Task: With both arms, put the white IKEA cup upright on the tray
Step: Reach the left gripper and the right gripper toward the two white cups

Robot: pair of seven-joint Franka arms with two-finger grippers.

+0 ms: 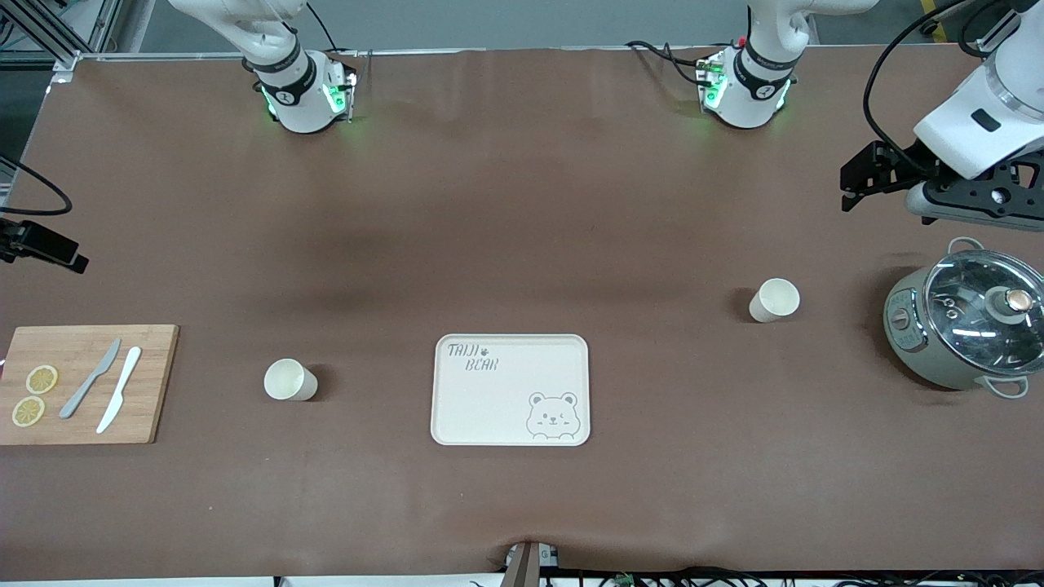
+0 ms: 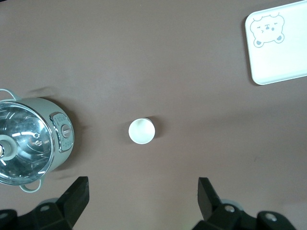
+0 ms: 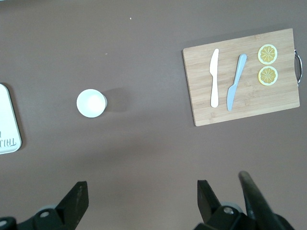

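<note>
The cream tray (image 1: 510,395) with "TAIJI BEAR" lettering lies mid-table, with nothing on it. One white cup (image 1: 773,300) stands upright toward the left arm's end, beside the pot. It also shows in the left wrist view (image 2: 142,131). A second white cup (image 1: 289,380) stands upright between the tray and the cutting board, and shows in the right wrist view (image 3: 91,103). My left gripper (image 1: 852,186) is open and empty in the air over bare table beside the pot (image 2: 143,191). My right gripper (image 1: 49,244) is open and empty over the table's right-arm end (image 3: 143,194).
A grey pot with a glass lid (image 1: 966,326) stands at the left arm's end. A wooden cutting board (image 1: 81,383) at the right arm's end holds two knives and two lemon slices. The tray's corner shows in both wrist views (image 2: 283,57) (image 3: 7,124).
</note>
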